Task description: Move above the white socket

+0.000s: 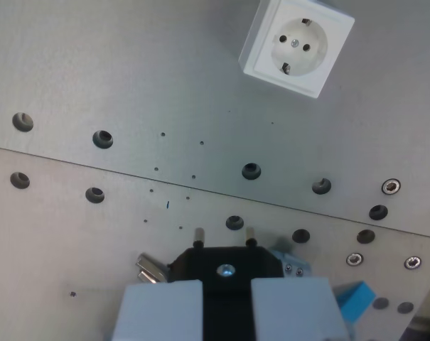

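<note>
The white socket (pixel 297 45) lies on the grey metal plate at the top right of the wrist view, its face with two pin holes turned towards the camera. My gripper (pixel 226 302) is at the bottom centre, well below the socket and a little to its left. Its two light grey fingers (pixel 161 309) are shut on a black plug (pixel 226 261). The plug's two metal pins (pixel 198 234) point away from me over the plate. The fingers' lower parts are cut off by the frame edge.
The metal plate (pixel 129 78) has rows of round holes and a seam (pixel 200 186) running diagonally across the view. Screws (pixel 391 187) sit at the right. A blue piece (pixel 357 298) and a small metal part (pixel 151 270) flank the gripper.
</note>
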